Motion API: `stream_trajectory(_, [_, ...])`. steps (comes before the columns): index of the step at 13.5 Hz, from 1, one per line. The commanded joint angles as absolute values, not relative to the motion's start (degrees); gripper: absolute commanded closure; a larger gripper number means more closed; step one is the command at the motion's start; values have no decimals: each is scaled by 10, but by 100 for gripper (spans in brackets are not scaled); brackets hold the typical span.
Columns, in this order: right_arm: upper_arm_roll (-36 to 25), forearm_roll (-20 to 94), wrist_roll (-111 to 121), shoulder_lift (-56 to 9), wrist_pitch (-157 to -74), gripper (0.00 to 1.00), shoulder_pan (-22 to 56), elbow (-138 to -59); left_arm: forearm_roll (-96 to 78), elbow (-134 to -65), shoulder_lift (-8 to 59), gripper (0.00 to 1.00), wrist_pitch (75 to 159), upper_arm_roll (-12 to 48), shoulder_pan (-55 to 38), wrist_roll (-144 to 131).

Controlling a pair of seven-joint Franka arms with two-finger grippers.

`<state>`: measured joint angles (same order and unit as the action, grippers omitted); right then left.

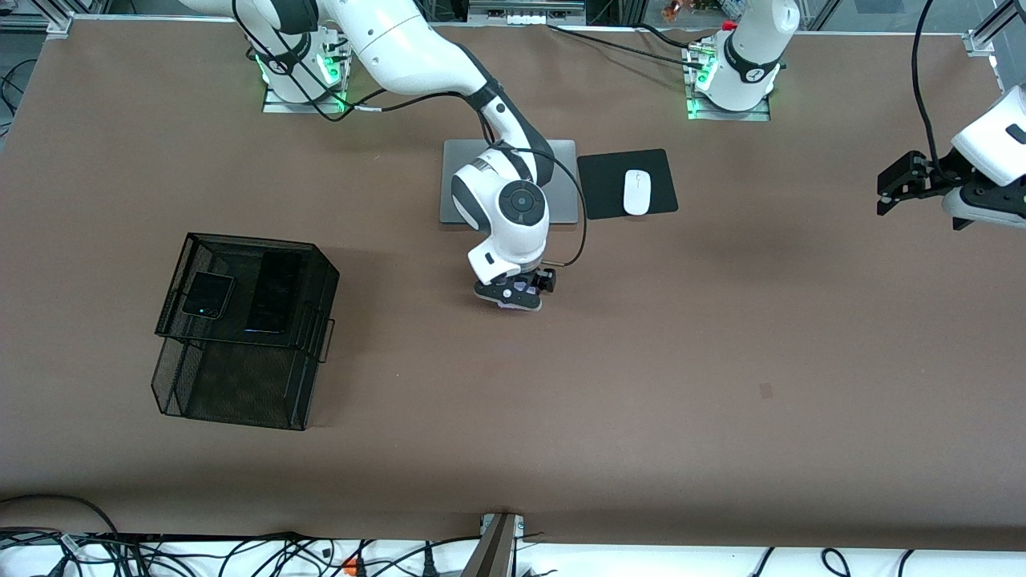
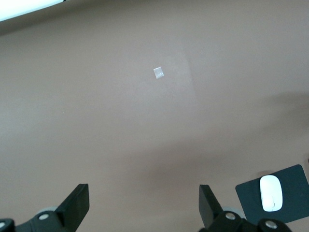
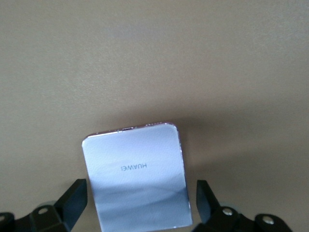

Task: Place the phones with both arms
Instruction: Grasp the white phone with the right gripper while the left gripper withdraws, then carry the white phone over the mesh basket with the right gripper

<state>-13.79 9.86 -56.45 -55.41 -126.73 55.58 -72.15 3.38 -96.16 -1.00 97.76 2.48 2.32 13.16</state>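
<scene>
A pale lilac-white phone [image 3: 137,176] lies flat on the brown table, near its middle. My right gripper [image 3: 140,203] hangs low over it, open, with one finger on each side of the phone and a gap at both; in the front view the right gripper [image 1: 517,292] hides most of the phone [image 1: 513,304]. A small squarish black phone [image 1: 207,294] and a long slim black phone [image 1: 274,292] lie in the upper tier of a black mesh basket [image 1: 240,385]. My left gripper [image 1: 883,192] waits open in the air at the left arm's end of the table, its fingers [image 2: 75,205] holding nothing.
A silver laptop [image 1: 563,184] lies closed under the right arm, beside a black mouse pad [image 1: 605,172] that carries a white mouse [image 1: 636,192]. The mouse [image 2: 271,192] also shows in the left wrist view. A small pale mark [image 2: 158,72] is on the table.
</scene>
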Motion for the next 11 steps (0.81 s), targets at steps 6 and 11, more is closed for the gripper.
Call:
stream_trajectory(6, [-140, 96, -559, -554, -1270, 80, 557, -720, 45, -931, 8, 0, 970, 37, 20, 138])
stream_trajectory(11, [-174, 90, -509, -437, -1119, 87, 548, -715, 43, -930, 8, 0, 969, 37, 19, 138])
